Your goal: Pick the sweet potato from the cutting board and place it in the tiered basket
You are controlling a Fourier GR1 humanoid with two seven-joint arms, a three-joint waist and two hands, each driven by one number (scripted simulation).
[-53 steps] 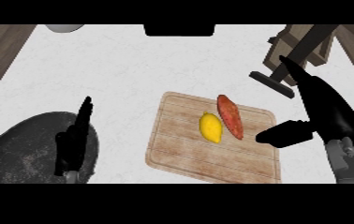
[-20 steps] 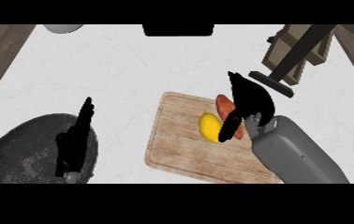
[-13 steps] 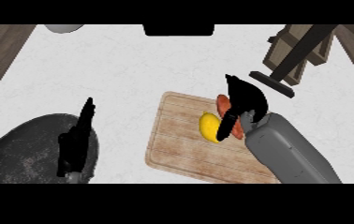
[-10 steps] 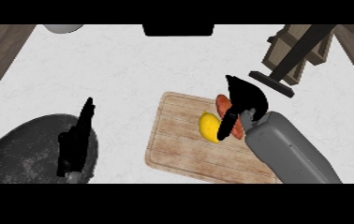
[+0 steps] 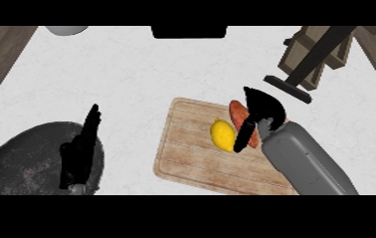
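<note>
The orange-red sweet potato (image 5: 237, 112) lies on the right part of the wooden cutting board (image 5: 189, 155), with a yellow lemon (image 5: 221, 134) just left of it. My right hand (image 5: 265, 111) is down on the sweet potato and hides its lower half. The fingers curl over its far side, and the thumb (image 5: 241, 138) runs down between it and the lemon. The tiered basket (image 5: 317, 53), a wooden frame on a dark stand, sits at the upper right, beyond the hand. My left hand (image 5: 79, 153) rests open at the lower left, fingers up.
A dark round pan (image 5: 29, 157) lies under my left hand at the lower left edge. A grey bowl (image 5: 66, 30) sits at the top left, and a black object (image 5: 189, 31) at the top middle. The basket's black foot (image 5: 288, 87) stands near the board's corner.
My right arm swung in from the right edge onto the board. Over the last second its hand barely moved on the sweet potato. The left hand and the lemon stayed still.
</note>
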